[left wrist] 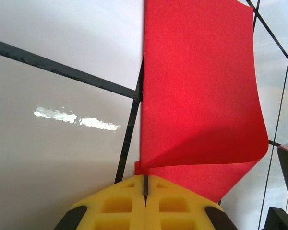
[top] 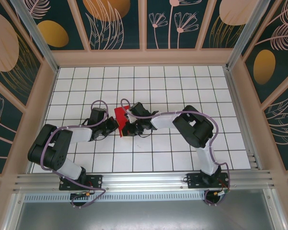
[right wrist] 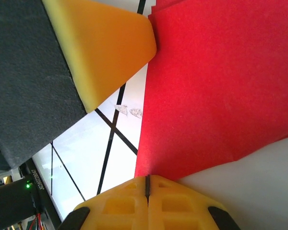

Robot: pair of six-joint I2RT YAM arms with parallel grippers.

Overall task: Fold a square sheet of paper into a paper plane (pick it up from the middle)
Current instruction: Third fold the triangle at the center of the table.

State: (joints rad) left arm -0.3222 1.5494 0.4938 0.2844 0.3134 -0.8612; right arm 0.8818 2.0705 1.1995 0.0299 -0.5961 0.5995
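Progress looks early: the square sheet of paper [top: 121, 115] is held up near the middle of the table [top: 182, 86], one flap curling over in a soft, uncreased bend. The left gripper [left wrist: 145, 184] and right gripper [right wrist: 147, 184] are fully closed, each apparently pinching a paper edge. No pointed nose or wings yet, so most folds remain.

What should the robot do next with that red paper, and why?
Probably press the shut left claw along the rounded bend to crease it. The red paper is folded over itself, but the fold bulges uncreased; the right claw, also shut, sits at its edge.
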